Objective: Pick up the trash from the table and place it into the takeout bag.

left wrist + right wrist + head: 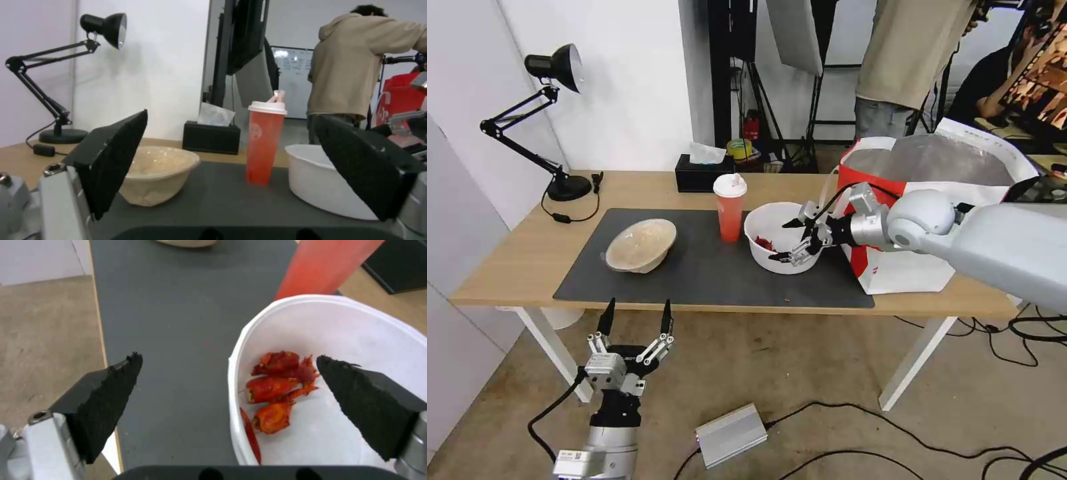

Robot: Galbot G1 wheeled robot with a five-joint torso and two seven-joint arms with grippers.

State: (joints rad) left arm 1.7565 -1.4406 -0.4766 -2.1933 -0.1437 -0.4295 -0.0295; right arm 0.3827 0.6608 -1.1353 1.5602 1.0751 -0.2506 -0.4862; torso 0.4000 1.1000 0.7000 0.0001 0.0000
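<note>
The left gripper [635, 315] is held low in front of the table [527, 260], short of the dark grey mat [707, 273], its fingers spread and nothing between them. On the mat, a shallow beige bowl [640, 245] is seen tilted toward the left, a tall red drink cup [730, 208] stands upright mid-mat, and a big white round bowl [775, 239] with red scraps [276, 386] sits just beside it. The right gripper [794, 240] is placed astride that bowl's near rim, jaws parted, one inside and one outside. Beyond it, the takeout bag [920, 200] stands open.
</note>
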